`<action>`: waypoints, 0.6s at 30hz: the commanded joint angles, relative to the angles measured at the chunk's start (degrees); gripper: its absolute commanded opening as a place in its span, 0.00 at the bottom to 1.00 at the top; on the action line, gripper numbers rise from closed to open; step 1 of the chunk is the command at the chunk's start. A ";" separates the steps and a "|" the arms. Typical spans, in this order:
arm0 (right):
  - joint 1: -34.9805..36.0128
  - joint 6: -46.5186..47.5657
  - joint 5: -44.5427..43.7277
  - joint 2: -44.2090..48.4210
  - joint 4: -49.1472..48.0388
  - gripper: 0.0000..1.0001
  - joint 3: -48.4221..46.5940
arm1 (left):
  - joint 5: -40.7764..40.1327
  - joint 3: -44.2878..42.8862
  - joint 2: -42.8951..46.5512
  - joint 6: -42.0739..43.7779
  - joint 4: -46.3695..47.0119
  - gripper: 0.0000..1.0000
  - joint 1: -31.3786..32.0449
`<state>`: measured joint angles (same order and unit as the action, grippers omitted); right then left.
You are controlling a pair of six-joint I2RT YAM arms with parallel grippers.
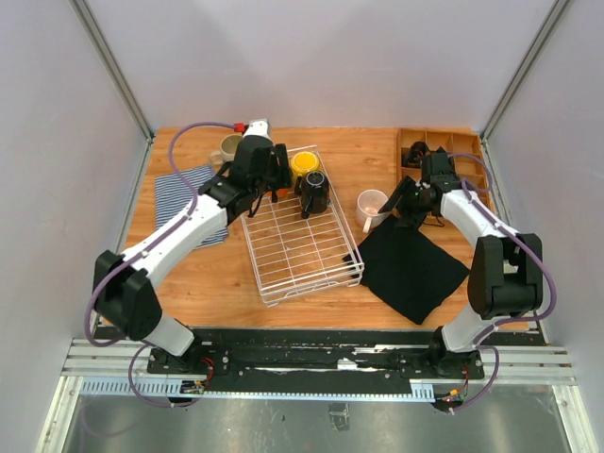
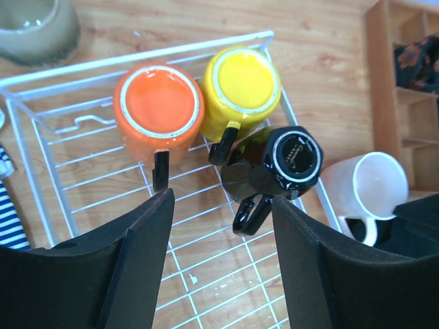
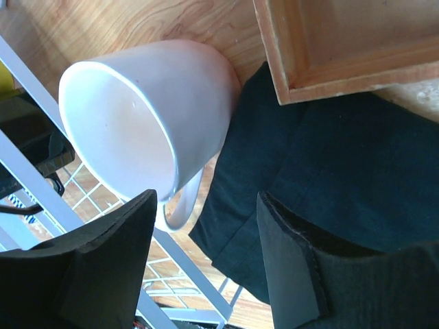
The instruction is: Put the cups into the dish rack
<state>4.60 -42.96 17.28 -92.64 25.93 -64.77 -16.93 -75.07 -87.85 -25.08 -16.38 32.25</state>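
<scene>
Nearest the left wrist camera, the left gripper [image 2: 223, 264] hangs with its jaws spread wide and nothing between them, over the far end of the dish rack [image 2: 137, 60]. Just beyond its fingers, three mugs sit upside down on the white wire floor. The orange mug [image 2: 158, 110] and the yellow mug [image 2: 243, 86] touch side by side against the far rim. The black mug [image 2: 281, 168] is just in front of the yellow one, close to the right rim. Its base carries a round white ring with printed writing inside, too small to read.

On the right wrist view, the right gripper [image 3: 206, 267] is also wide open and empty. It is just short of the pale mug [image 3: 151, 123], which stands on the table [image 1: 208, 274] outside the rack's right side, mouth open, handle on the near side. A black cloth [image 3: 343, 171] lies just beside that mug, and the corner of the wooden tray [image 3: 329, 48] sits past it.

Farther off on the left, a striped cloth [image 1: 184, 193] lies beside the rack. The beige mug [image 1: 228, 148] stands upright on the table beyond the rack's far left corner.
</scene>
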 commanded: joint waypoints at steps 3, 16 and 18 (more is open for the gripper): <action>1.95 -0.97 -5.07 -2.45 0.33 0.58 -3.83 | -0.44 1.17 7.73 -0.92 -3.17 0.64 -0.35; 6.11 -0.55 -9.41 -10.14 1.62 0.35 -9.58 | 8.26 4.28 15.12 -4.88 -5.93 0.69 -0.35; 6.37 -0.37 -9.71 -10.80 1.58 0.22 -10.12 | 10.57 3.86 15.36 -4.82 -6.26 0.70 -0.35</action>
<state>9.58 -43.35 9.67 -102.19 26.30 -72.47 -11.07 -70.61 -74.37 -29.02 -21.58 31.99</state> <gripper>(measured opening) 0.312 0.691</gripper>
